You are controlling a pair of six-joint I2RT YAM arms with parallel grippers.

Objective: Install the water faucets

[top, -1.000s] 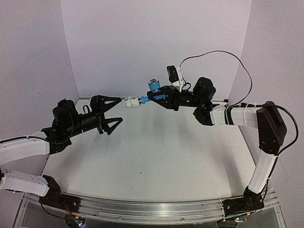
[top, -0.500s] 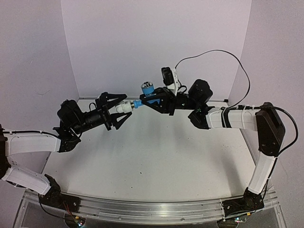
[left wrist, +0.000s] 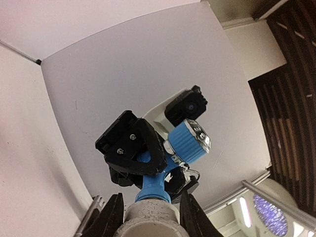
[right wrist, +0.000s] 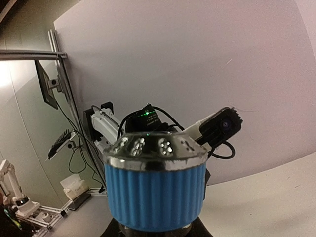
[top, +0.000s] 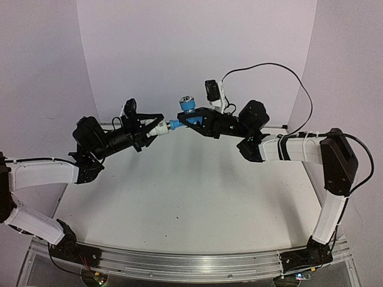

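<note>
The blue tap (top: 187, 107) with its ribbed knob and silvery end hangs in the air above the back of the table. My right gripper (top: 190, 121) is shut on its blue body (left wrist: 148, 160). In the right wrist view the knob (right wrist: 155, 197) fills the lower middle and hides the fingers. A white cylindrical fitting (top: 160, 128) sits on the end of the tap's stem, pointing left. My left gripper (top: 158, 127) is shut on this fitting (left wrist: 150, 219), with a black finger (left wrist: 116, 212) pressed against each side.
Both arms meet well above the white table (top: 191, 197), in front of the back wall. A black cable (top: 281, 72) loops over the right arm. An aluminium rail (top: 191, 263) runs along the near edge.
My left gripper moved up and to the right onto the white fitting and closed from wide open around it. The right gripper shifted the tap slightly left.
</note>
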